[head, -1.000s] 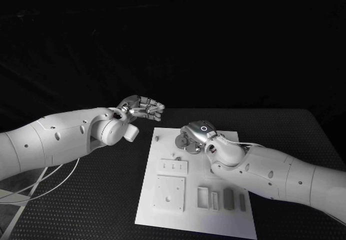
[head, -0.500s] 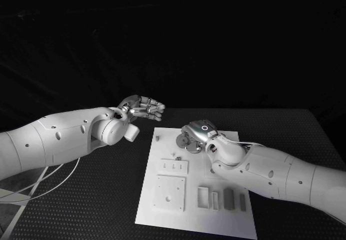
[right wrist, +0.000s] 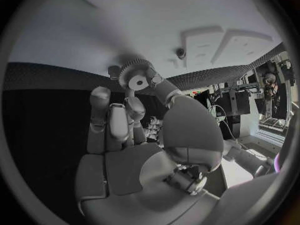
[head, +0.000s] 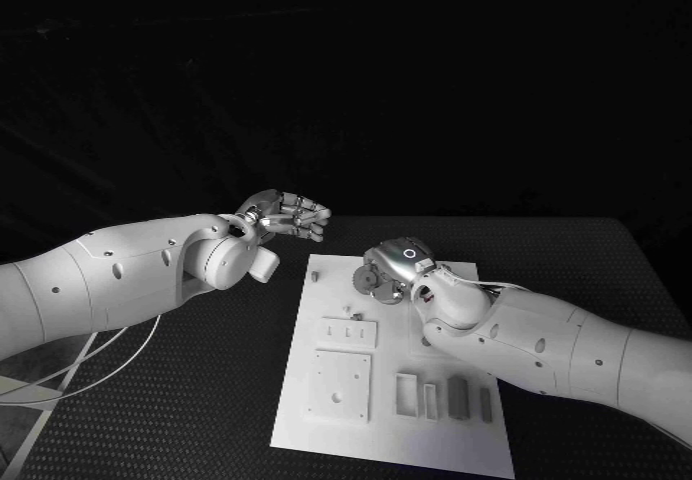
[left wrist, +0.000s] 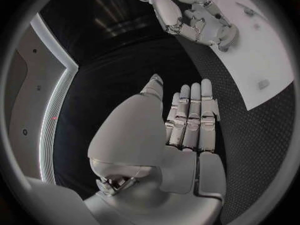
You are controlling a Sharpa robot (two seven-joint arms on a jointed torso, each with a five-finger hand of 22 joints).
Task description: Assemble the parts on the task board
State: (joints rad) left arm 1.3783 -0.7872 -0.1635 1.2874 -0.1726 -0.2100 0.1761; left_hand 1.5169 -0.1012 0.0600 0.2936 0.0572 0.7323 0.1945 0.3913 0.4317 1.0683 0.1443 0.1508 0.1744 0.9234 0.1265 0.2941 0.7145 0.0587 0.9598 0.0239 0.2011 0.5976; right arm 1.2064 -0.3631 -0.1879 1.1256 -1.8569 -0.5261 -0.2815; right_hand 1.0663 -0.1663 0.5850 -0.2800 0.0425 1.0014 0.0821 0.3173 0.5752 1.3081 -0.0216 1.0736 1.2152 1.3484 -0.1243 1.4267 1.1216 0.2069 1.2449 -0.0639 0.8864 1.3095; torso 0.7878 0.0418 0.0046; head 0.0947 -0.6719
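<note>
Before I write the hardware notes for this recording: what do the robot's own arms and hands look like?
Both arms have smooth, rounded white shells dotted with small dark screw holes. Thin pale cables loop beneath the left arm. The left hand and right hand are silver metal, built of jointed segments, with pale palm pads in the wrist views. The right arm carries a small glowing ring at its wrist.

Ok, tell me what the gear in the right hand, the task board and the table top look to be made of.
Gear: grey and matte with crisp moulded teeth, likely plastic, though the look leaves it open. It is pinched by the right hand.
Task board: white, smooth, flat plate with a dull finish, probably plastic or painted sheet.
Table: black with a fine dotted weave, like a textured rubber or foam mat.
</note>
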